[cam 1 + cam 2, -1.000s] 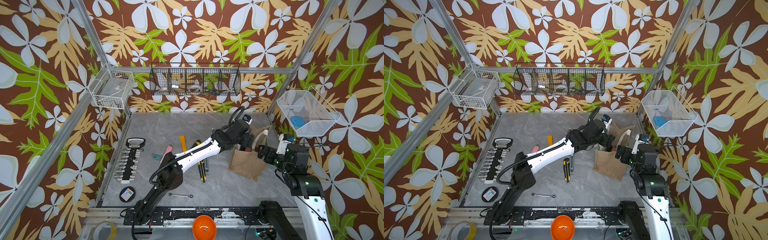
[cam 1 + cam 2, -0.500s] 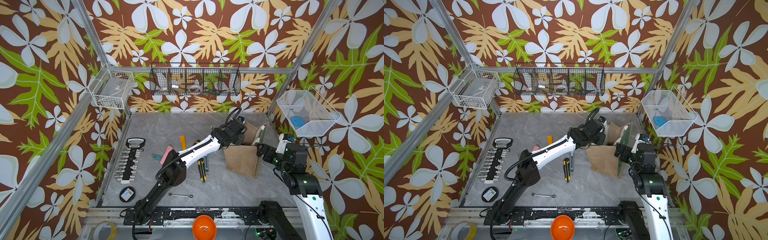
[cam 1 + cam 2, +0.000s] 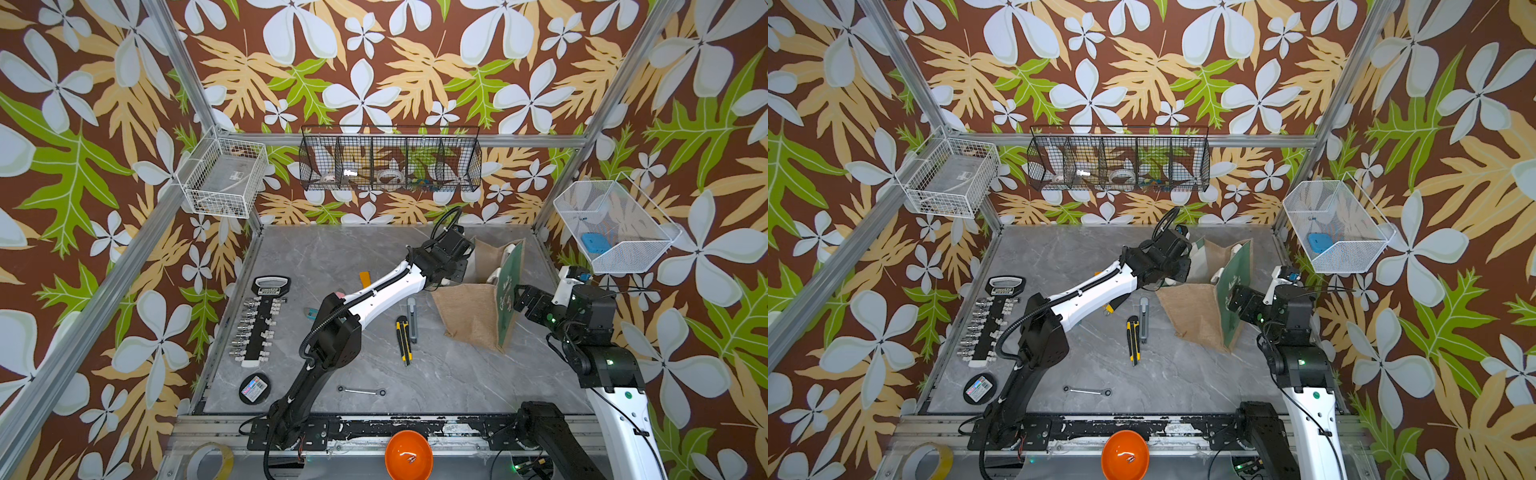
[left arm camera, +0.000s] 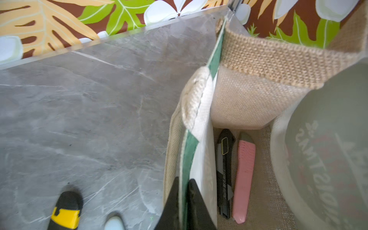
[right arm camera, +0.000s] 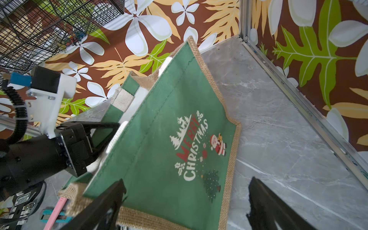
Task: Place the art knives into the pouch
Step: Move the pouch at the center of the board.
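Note:
The tan jute pouch (image 3: 469, 316) (image 3: 1192, 316) stands open at the table's right, its green Christmas panel (image 5: 169, 159) facing my right gripper. My left gripper (image 4: 184, 196) (image 3: 461, 272) is shut on the pouch's green-edged rim (image 4: 214, 59). Inside the pouch lie a black art knife (image 4: 225, 171) and a pink art knife (image 4: 244, 179). On the table left of the pouch lie a yellow-black knife (image 3: 403, 338) (image 3: 1133, 338) and a grey knife (image 3: 411, 318). My right gripper (image 5: 187, 180) (image 3: 519, 299) is open, close in front of the green panel.
A socket rail (image 3: 257, 324), round tin (image 3: 254, 388) and wrench (image 3: 361, 391) lie at the left and front. An orange bowl (image 3: 408, 455) sits at the front edge. A black wire basket (image 3: 390, 160) and white baskets (image 3: 224, 183) (image 3: 611, 228) hang on the walls.
My left gripper has shut on the pouch's rim and drawn it slightly left. The pouch now stands more upright and open. The right gripper has stayed almost still near the green panel.

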`<action>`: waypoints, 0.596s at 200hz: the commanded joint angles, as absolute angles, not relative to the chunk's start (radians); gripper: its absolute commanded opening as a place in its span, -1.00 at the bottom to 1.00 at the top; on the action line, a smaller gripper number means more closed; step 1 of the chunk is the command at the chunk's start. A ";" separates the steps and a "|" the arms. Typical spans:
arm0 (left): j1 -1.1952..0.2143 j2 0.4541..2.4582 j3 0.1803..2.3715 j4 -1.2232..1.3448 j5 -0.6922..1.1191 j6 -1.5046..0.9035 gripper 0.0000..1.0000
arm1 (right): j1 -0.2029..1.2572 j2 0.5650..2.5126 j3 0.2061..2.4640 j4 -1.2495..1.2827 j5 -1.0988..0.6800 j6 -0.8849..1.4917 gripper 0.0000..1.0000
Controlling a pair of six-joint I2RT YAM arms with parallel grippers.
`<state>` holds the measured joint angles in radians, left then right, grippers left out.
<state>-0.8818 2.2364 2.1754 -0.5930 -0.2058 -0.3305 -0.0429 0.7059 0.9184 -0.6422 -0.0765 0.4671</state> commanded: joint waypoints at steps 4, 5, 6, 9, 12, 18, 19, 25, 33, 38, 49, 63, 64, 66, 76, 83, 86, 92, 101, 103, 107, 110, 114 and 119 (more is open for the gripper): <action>-0.879 2.199 2.150 -0.595 -0.290 -0.314 -0.85 | -0.043 0.713 0.928 -0.618 -0.085 0.474 0.93; -0.878 2.198 2.150 -0.595 -0.291 -0.314 -0.86 | -0.042 0.713 0.928 -0.618 -0.086 0.474 0.93; -0.878 2.196 2.149 -0.596 -0.291 -0.315 -0.86 | -0.042 0.713 0.927 -0.618 -0.087 0.474 0.93; -0.876 2.195 2.146 -0.597 -0.292 -0.316 -0.86 | -0.042 0.714 0.927 -0.618 -0.087 0.474 0.93; -0.876 2.191 2.143 -0.597 -0.293 -0.319 -0.86 | -0.042 0.716 0.928 -0.616 -0.089 0.475 0.93; -0.874 2.185 2.136 -0.598 -0.294 -0.324 -0.87 | -0.043 0.718 0.927 -0.615 -0.091 0.476 0.93; -0.873 2.184 2.135 -0.599 -0.294 -0.325 -0.87 | -0.042 0.718 0.928 -0.614 -0.092 0.476 0.93; -0.871 2.178 2.128 -0.600 -0.296 -0.328 -0.88 | -0.042 0.721 0.925 -0.612 -0.096 0.477 0.93; -0.868 2.170 2.120 -0.606 -0.297 -0.331 -0.88 | -0.043 0.722 0.925 -0.607 -0.103 0.478 0.93; -0.868 2.165 2.116 -0.611 -0.300 -0.333 -0.89 | -0.043 0.725 0.924 -0.606 -0.107 0.478 0.93; -0.868 2.150 2.102 -0.618 -0.305 -0.343 -0.91 | -0.042 0.729 0.922 -0.603 -0.116 0.477 0.93; -0.868 2.118 2.071 -0.605 -0.289 -0.352 -0.90 | -0.042 0.737 0.922 -0.598 -0.127 0.475 0.93; -0.868 2.117 2.068 -0.604 -0.288 -0.352 -0.90 | -0.042 0.738 0.923 -0.598 -0.127 0.474 0.93; -0.868 2.111 2.063 -0.601 -0.284 -0.353 -0.90 | -0.042 0.740 0.922 -0.598 -0.129 0.474 0.93; -0.868 2.088 2.044 -0.587 -0.265 -0.358 -0.90 | -0.042 0.747 0.921 -0.596 -0.138 0.472 0.93; -0.868 2.074 2.038 -0.576 -0.257 -0.359 -0.88 | -0.043 0.751 0.921 -0.593 -0.143 0.472 0.93; -0.869 2.071 2.035 -0.573 -0.253 -0.360 -0.86 | -0.043 0.754 0.921 -0.591 -0.145 0.472 0.93; -0.868 2.061 2.034 -0.570 -0.250 -0.360 -0.77 | -0.042 0.756 0.920 -0.590 -0.152 0.472 0.93; -0.868 2.049 2.037 -0.568 -0.250 -0.359 -0.49 | -0.042 0.759 0.919 -0.586 -0.160 0.472 0.93; -0.868 2.047 2.038 -0.568 -0.251 -0.359 -0.43 | -0.042 0.759 0.919 -0.586 -0.161 0.472 0.93; -0.868 2.043 2.039 -0.566 -0.251 -0.356 -0.34 | -0.042 0.758 0.920 -0.585 -0.164 0.472 0.93; -0.868 2.038 2.039 -0.566 -0.250 -0.355 -0.26 | -0.041 0.758 0.919 -0.584 -0.164 0.471 0.93; -0.868 2.032 2.040 -0.565 -0.251 -0.353 -0.17 | -0.042 0.758 0.919 -0.583 -0.165 0.471 0.93; -0.869 2.026 2.039 -0.564 -0.255 -0.350 -0.05 | -0.042 0.757 0.919 -0.584 -0.168 0.471 0.93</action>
